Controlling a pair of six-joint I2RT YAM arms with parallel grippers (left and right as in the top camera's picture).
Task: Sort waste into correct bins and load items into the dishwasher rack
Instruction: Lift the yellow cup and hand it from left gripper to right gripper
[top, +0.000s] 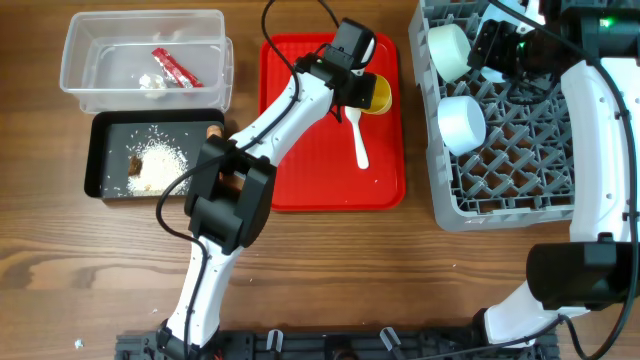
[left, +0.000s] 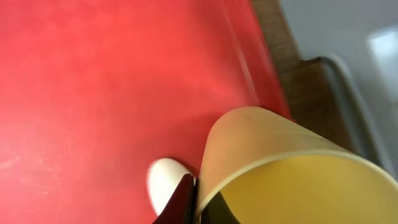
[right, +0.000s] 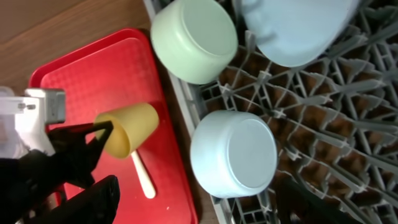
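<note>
My left gripper (top: 366, 88) is shut on the rim of the small yellow cup (top: 380, 94) and holds it tilted over the red tray (top: 300, 150). In the left wrist view the cup wall (left: 261, 143) is pinched between my fingers (left: 196, 202). The white spoon (top: 360, 140) lies on the tray just beside the cup and also shows in the left wrist view (left: 163, 183). My right gripper (right: 199, 210) is open and empty above the grey dishwasher rack (top: 520, 170). The rack holds a pale green bowl (right: 196, 37), a pale blue bowl (right: 235, 154) and a pale blue plate (right: 298, 25).
The clear tub (top: 95, 50) at the back left holds the red wrapper (top: 175, 68) and white scrap (top: 152, 82). The black tray (top: 100, 150) in front of it holds rice (top: 162, 165), a brown lump (top: 133, 162) and the carrot (top: 213, 130).
</note>
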